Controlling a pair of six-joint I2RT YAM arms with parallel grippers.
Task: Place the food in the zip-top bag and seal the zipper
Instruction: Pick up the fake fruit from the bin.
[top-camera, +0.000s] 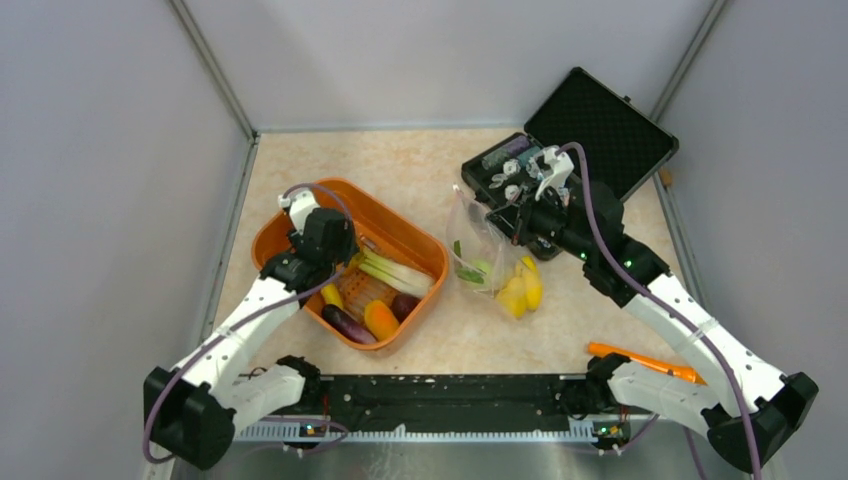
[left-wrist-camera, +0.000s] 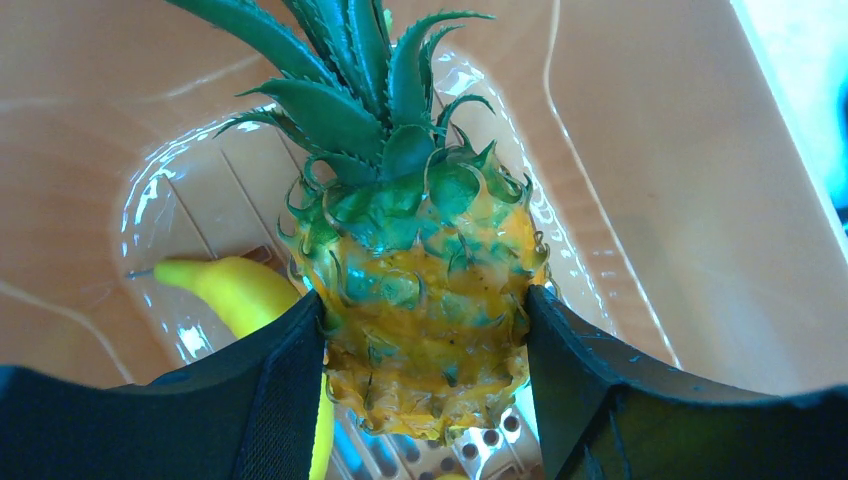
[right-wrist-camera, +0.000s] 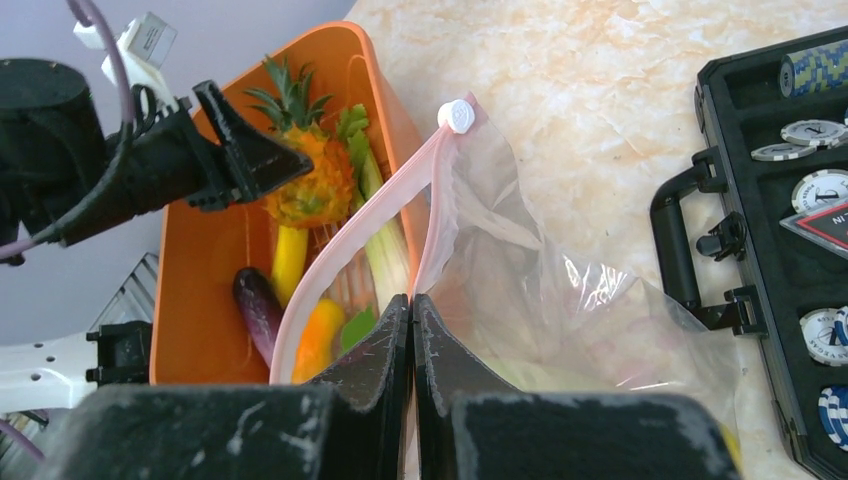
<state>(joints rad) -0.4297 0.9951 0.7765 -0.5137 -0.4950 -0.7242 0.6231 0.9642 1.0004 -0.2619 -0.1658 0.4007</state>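
Observation:
In the left wrist view the pineapple (left-wrist-camera: 430, 250), orange with a green crown, sits between my left gripper's (left-wrist-camera: 422, 298) two black fingers, which press its sides. It hangs inside the orange tub (top-camera: 290, 225), above a yellow banana (left-wrist-camera: 235, 290). A purple eggplant (top-camera: 345, 323), an orange fruit (top-camera: 380, 320) and a leafy stalk (top-camera: 395, 272) lie in the tub. The zip-top bag (top-camera: 480, 250) stands right of the tub with yellow food (top-camera: 520, 290) inside. My right gripper (right-wrist-camera: 410, 298) is shut on the pinkish zipper (right-wrist-camera: 340, 255) at the bag's mouth, which gapes toward the tub.
A black case (top-camera: 600, 130) with its lid up and round chips inside lies at the back right, just behind the bag. An orange-handled tool (top-camera: 640, 360) rests near the right arm's base. Grey walls close in the table on three sides.

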